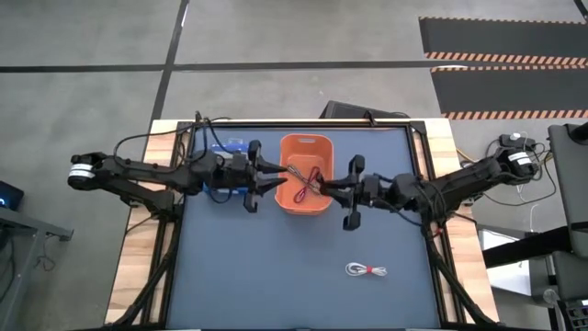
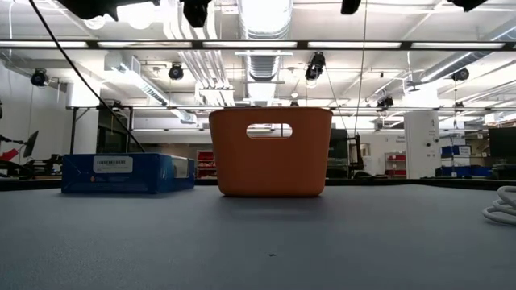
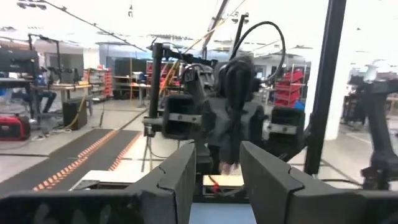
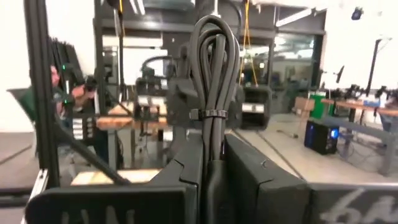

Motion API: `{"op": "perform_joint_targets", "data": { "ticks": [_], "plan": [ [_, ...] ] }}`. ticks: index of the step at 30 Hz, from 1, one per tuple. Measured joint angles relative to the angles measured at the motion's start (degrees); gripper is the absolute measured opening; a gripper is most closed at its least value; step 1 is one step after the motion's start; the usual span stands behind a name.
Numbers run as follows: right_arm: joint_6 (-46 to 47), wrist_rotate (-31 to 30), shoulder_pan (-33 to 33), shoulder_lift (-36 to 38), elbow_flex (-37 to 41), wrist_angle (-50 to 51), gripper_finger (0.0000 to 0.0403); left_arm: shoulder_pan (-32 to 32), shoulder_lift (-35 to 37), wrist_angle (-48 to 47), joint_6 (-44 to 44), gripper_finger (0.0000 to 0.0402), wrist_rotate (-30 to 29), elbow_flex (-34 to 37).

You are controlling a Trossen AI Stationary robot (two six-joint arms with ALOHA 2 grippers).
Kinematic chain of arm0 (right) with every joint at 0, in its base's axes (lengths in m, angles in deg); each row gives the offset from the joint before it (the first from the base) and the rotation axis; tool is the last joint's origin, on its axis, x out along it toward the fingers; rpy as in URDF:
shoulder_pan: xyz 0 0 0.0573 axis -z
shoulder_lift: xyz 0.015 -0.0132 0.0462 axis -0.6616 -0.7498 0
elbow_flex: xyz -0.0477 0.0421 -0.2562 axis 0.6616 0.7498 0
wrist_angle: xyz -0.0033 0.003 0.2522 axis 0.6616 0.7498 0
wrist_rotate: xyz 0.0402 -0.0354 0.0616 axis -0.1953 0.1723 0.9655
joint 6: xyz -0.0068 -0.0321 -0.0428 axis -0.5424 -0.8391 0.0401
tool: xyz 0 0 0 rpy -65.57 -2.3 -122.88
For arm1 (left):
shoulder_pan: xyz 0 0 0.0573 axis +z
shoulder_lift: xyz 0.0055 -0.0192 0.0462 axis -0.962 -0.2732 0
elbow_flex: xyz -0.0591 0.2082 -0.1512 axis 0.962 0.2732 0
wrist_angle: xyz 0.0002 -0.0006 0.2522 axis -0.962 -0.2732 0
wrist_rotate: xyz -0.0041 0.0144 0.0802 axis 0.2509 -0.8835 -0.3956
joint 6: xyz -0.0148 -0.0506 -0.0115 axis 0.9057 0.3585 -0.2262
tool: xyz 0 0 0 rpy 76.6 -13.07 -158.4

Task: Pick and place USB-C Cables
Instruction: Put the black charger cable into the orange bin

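The orange basket (image 1: 305, 199) (image 2: 270, 153) stands at the table's far middle. A red cable (image 1: 310, 181) and a thin grey one (image 1: 295, 172) lie inside it. A white cable with a red tie (image 1: 366, 270) (image 2: 505, 205) lies on the mat toward the near right. My right gripper (image 1: 324, 191) (image 4: 214, 171) is high at the basket's right rim, shut on a black cable bundle (image 4: 214, 68). My left gripper (image 1: 279, 179) (image 3: 217, 171) hovers open at the basket's left rim, facing the right arm and holding nothing. My right gripper pinches the black cable bundle between its two fingers (image 4: 245, 171), just below the bundle's tie (image 4: 213, 114). The fingers lie level and come from the table's right side. The bundle's looped end (image 4: 214, 37) sticks out past the fingertips, lifted clear of the table.
A blue-and-black retail box (image 1: 227, 148) (image 2: 129, 173) lies left of the basket, under my left arm. The dark mat (image 1: 276, 276) is bare in its near half apart from the white cable. Wooden table edges (image 1: 138, 248) run along both sides.
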Motion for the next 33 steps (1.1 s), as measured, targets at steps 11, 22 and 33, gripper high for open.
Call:
{"op": "perform_joint_targets", "data": {
  "ticks": [11,22,33],
  "plan": [
    [0.55,-0.04,-1.58,-4.53,0.25,0.13,0.0038,-1.13,-2.34,-0.10,0.58,0.0111,0.15,1.05],
    [0.84,-0.03,-1.49,-6.19,-0.54,-0.40,0.0037,-2.50,-5.63,7.70,4.49,0.0115,1.87,0.78],
    [-0.24,0.01,-0.96,-8.02,-6.02,0.67,0.0038,-2.76,-10.49,15.92,3.07,0.0182,2.11,-0.90]
  ]
}}
